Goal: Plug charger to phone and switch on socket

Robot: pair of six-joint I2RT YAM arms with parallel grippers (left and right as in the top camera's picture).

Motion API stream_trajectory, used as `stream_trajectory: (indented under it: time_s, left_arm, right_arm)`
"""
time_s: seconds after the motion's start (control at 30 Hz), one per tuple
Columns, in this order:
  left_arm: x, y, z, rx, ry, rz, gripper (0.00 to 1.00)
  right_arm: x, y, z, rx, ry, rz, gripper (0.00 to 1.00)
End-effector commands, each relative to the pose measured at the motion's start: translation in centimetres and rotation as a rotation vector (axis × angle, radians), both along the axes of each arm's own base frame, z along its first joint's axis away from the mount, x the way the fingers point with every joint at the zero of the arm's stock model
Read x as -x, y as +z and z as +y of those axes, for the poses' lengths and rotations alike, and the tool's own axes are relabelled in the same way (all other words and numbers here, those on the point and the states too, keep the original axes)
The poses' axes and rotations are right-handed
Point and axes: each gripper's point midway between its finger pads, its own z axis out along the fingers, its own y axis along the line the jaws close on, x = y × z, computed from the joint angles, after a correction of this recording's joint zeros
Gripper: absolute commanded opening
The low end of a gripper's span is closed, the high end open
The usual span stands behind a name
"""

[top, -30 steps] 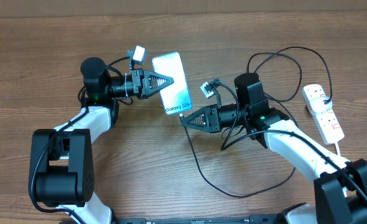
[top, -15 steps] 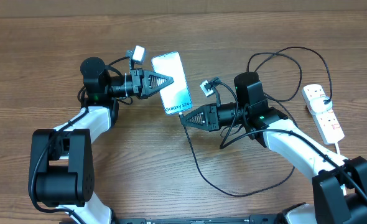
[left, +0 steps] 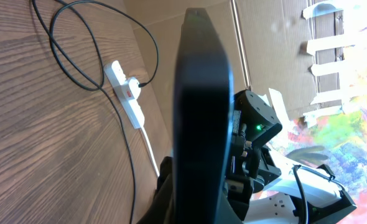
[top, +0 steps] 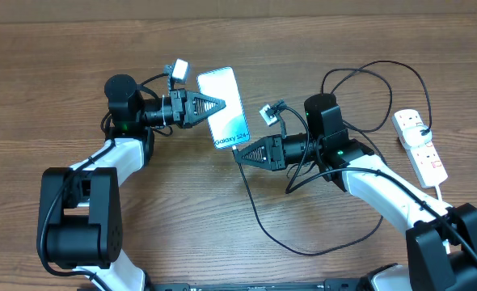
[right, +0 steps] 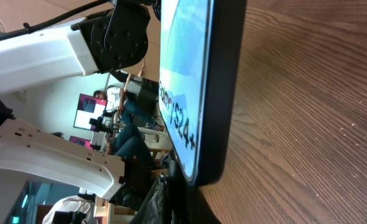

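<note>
Black charger [top: 252, 208] tip pinched in right claw [top: 240, 155], phone [top: 232, 117] just ahead, clamped in left claw [top: 220, 104]; it needed a straight, square push.

Overhead straight down; both wrist views close on the phone [top: 232, 113]

A brown wood-grain worktop [top: 222, 242] spreads under and all around the left hand [top: 221, 103], evenly lit. Ahead of that hand, past the worktop's far edge, stand plain cardboard panels [left: 258, 50]. Beyond them are white taped strips [left: 333, 46] in strong white glare and a brightly coloured patch [left: 351, 143].
</note>
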Motion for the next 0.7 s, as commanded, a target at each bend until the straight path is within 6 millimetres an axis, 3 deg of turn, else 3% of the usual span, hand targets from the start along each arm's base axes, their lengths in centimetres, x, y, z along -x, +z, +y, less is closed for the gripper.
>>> stream_trajectory:
  time_s: [0.0,0.67]
  left_arm:
    - [-0.4,0.6,0.0,0.002,-0.003,-0.018,0.05]
    - [0.5,0.9,-0.5,0.003,-0.055,-0.062,0.05]
  right_arm:
    - [-0.1,-0.2,0.0,0.005,-0.008,0.001,0.04]
    - [-1.7,0.5,0.3,-0.005,-0.062,-0.076,0.04]
